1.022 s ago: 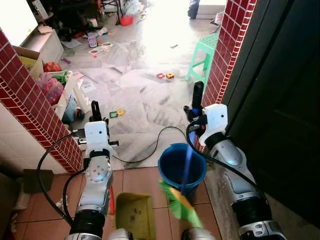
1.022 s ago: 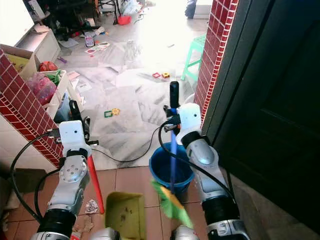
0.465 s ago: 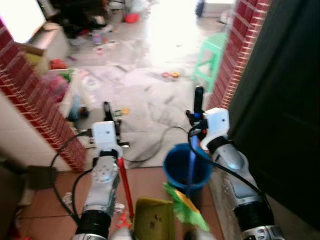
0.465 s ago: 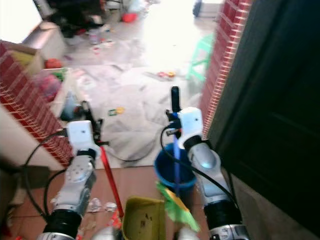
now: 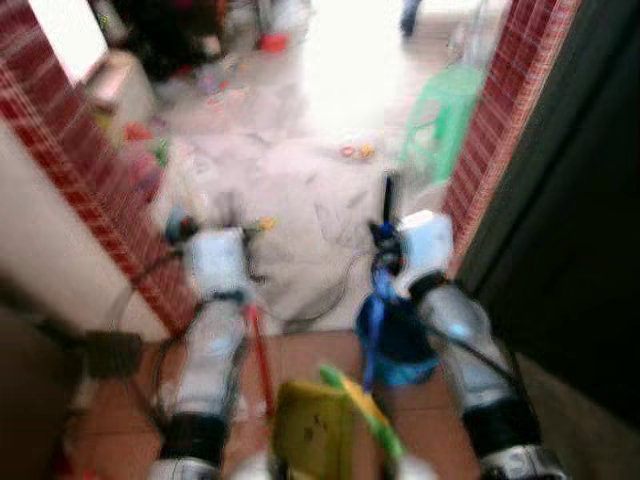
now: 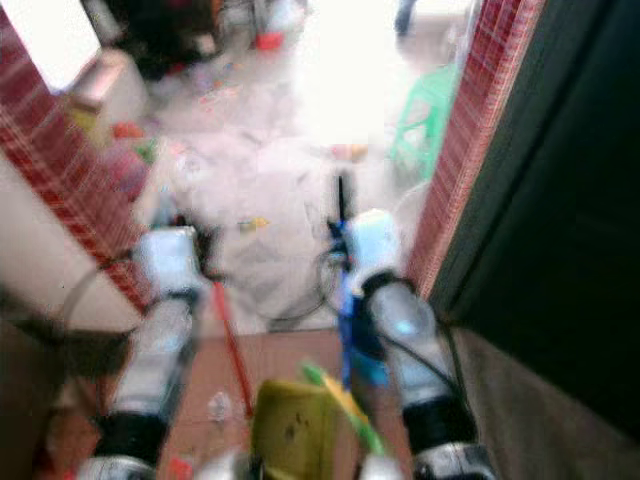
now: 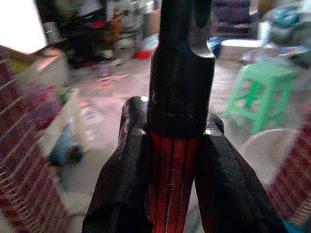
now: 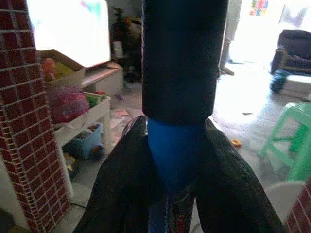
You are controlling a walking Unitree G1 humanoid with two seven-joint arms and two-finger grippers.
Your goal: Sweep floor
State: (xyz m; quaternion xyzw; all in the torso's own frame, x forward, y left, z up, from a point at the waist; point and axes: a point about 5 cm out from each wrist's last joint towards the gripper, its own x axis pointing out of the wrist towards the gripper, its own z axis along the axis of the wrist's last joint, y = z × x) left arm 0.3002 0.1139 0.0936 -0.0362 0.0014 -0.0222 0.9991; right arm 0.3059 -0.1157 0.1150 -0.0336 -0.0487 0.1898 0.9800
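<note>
Since a second ago the whole head view has swung and gone blurry, so that's the camera moving; the blue bucket just sits a bit further right in frame and both grips look unchanged.

Left gripper [image 7: 170, 160] is clamped tight on the red ribbed dustpan handle with a black grip on top [image 7: 172, 145], one black finger [image 7: 127, 165] on each side, touching it. From the head you can see that red stick [image 5: 260, 360] running down from the left gripper [image 5: 222, 262] to the yellow-green plastic dustpan [image 5: 310, 430], which sits on the terracotta floor tiles [image 5: 310, 355] at the near edge of the picture.

Right gripper [image 8: 177, 160] is closed the same way on the blue broom handle with a black foam grip [image 8: 176, 155], held roughly upright. Its blue shaft [image 5: 374, 320] drops in front of the blue round plastic bucket [image 5: 405, 345], and the green and yellow broom head [image 5: 365, 410] ends up just beside the dustpan's right edge.

Further out: red brick pillars [image 5: 95, 170] left and right, a dark door [image 5: 590, 200] on the right, grey marble floor [image 5: 300, 180] with small toys scattered on it, a black cable [image 5: 320, 305] and a green plastic stool [image 5: 445, 110] near the right pillar.
</note>
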